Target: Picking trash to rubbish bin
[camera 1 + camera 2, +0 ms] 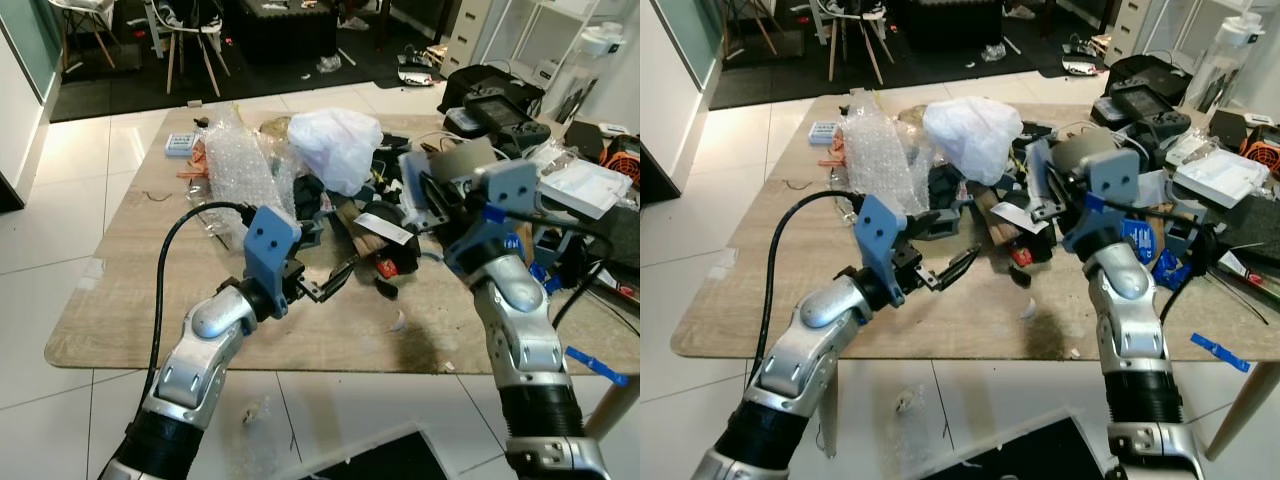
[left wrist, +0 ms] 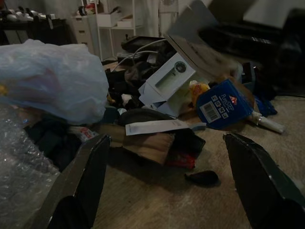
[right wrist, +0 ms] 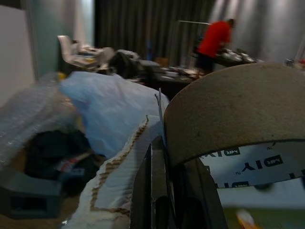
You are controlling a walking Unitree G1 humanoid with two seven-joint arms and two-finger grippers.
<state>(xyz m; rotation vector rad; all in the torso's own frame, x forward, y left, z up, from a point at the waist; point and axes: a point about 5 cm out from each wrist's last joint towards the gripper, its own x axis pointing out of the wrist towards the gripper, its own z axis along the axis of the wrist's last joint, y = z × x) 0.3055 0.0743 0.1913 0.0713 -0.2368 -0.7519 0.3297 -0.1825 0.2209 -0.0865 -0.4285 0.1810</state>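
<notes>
White "DIY"-printed tape roll [image 3: 238, 124]

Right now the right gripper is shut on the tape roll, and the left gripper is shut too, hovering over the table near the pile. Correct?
Not quite. The left gripper is open, not shut: the left wrist view shows its fingers spread wide with nothing between them. The rest holds: the right gripper is shut on the tape roll, and the left one hovers over the table near the pile.
</notes>
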